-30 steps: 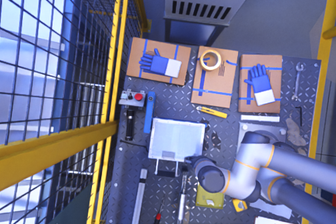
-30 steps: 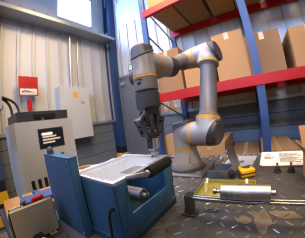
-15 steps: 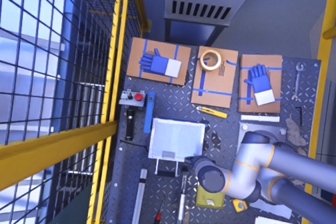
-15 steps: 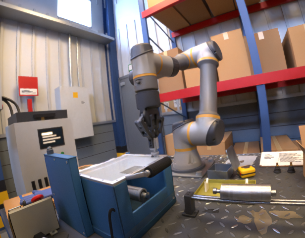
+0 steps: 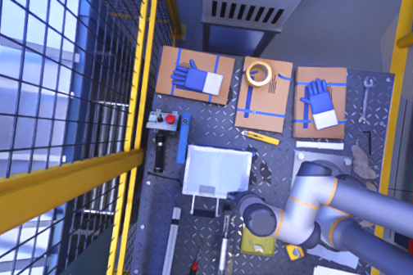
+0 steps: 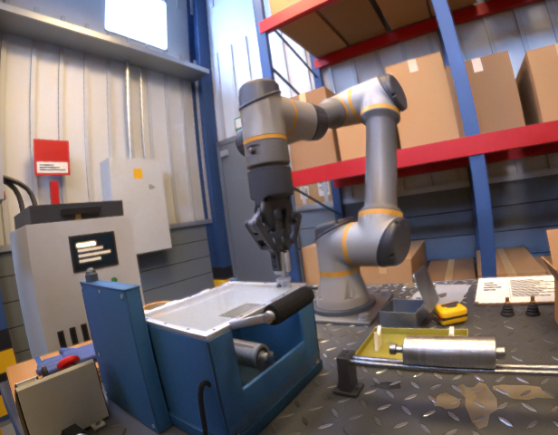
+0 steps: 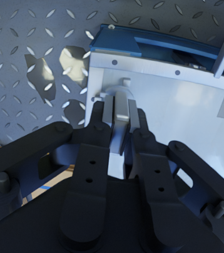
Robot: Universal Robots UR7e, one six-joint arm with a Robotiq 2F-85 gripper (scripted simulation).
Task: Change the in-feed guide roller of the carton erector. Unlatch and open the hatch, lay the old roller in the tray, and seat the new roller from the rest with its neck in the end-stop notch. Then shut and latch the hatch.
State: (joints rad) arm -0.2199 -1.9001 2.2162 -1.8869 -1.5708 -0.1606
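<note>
The old roller (image 6: 252,353) is partly hidden inside the blue carton erector housing (image 6: 232,360), only its end showing through the front opening. The pale hatch (image 6: 225,302) lies flat and closed on top of the housing. At the hatch's far corner stands a small grey latch tab (image 7: 122,108), and my gripper (image 7: 121,110) comes straight down on it, closed around that tab. The new roller (image 6: 448,351) lies across its rest to the right of the housing, with the yellow-green tray (image 6: 410,338) just behind it.
Behind the housing stand my arm's base (image 6: 345,290) and stacked shelving cartons. A black-gripped handle (image 6: 275,310) juts from the hatch's front edge. A small grey bin (image 6: 403,312) and a yellow tape measure (image 6: 450,313) sit beyond the tray. A yellow fence (image 5: 129,122) borders the left.
</note>
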